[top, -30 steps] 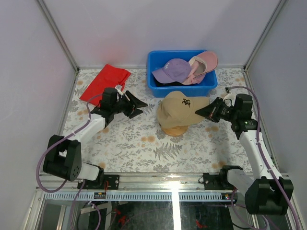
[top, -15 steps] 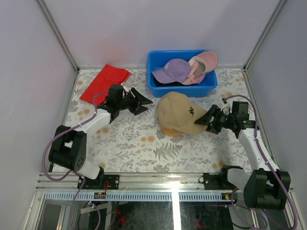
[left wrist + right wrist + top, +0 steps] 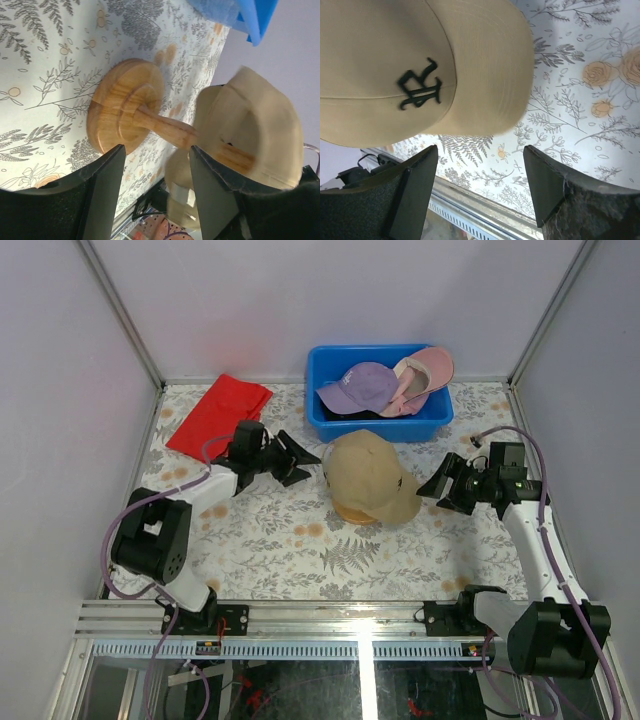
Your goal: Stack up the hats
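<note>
The right gripper (image 3: 437,490) is standing wide open and gripping nothing, its fingers spread just beside the brim of the tan cap (image 3: 368,472), which is sitting on the wooden stand (image 3: 131,107). The left gripper (image 3: 303,464) is hovering part open and empty near the cap's other side. The purple cap (image 3: 362,385) and pink cap (image 3: 428,370) are lying in the blue bin (image 3: 322,370).

Floral table (image 3: 300,560): red cloth (image 3: 215,412), blue bin (image 3: 318,390), stand (image 3: 127,110)
</note>
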Robot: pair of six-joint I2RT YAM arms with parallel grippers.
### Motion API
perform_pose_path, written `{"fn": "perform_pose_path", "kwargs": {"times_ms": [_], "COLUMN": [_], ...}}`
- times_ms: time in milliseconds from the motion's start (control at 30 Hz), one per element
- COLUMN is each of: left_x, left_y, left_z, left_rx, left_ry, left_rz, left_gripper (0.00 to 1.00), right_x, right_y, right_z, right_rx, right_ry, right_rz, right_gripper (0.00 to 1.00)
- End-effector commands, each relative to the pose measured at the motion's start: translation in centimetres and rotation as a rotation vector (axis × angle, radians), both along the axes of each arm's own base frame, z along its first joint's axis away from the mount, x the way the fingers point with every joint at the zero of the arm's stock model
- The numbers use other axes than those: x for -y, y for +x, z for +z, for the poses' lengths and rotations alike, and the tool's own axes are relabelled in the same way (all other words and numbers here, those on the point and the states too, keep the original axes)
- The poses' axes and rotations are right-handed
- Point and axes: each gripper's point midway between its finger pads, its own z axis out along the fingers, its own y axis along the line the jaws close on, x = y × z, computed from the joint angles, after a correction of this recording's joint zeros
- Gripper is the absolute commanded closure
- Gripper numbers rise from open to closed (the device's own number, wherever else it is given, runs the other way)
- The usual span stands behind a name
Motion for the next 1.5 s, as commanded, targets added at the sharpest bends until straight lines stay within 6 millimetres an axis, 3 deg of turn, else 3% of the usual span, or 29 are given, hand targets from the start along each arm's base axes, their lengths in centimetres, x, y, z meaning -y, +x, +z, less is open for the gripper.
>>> {"fn": "perform_pose_path", "kwargs": {"times_ms": [0, 233, 400, 567, 700, 933, 1100, 1467], "left_x": [1.0, 1.5, -0.5, -3.0, -2.9, -0.9, -0.8, 1.6], "left_y": [0.9, 1.4, 1.1, 1.2, 0.8, 0.2, 0.7, 1.0], "left_z": [0.5, 0.8, 2.1, 7.1, 9.8, 9.5, 8.7, 10.1], "left_rx": [0.057, 0.061, 0.1, 0.238, 0.304, 0.323, 0.319, 0.35], "left_ry": [-0.01, -0.007, 0.058, 0.112, 0.109, 0.134, 0.174, 0.154], "left_rz": [-0.039, -0.041, 0.013, 0.064, 0.034, -0.047, -0.053, -0.105], "left_gripper": [0.46, 0.47, 0.47, 0.45, 0.45, 0.46, 0.47, 0.48], "right_x": [1.2, 2.5, 3.4, 4.0, 4.1, 4.0, 3.9, 3.9], "right_y": [-0.2, 0.0, 0.6, 1.3, 1.6, 2.3, 2.6, 3.0], "right_z": [0.4, 0.8, 1.2, 1.7, 1.5, 1.7, 2.3, 2.0], "right_rx": [0.011, 0.021, 0.029, 0.027, 0.02, 0.016, 0.028, 0.03], "right_ry": [-0.082, -0.16, -0.212, -0.244, -0.247, -0.235, -0.225, -0.224], "right_rz": [-0.014, -0.036, -0.05, -0.066, -0.072, -0.071, -0.075, -0.082], "right_gripper": [0.24, 0.23, 0.23, 0.23, 0.23, 0.23, 0.23, 0.23]}}
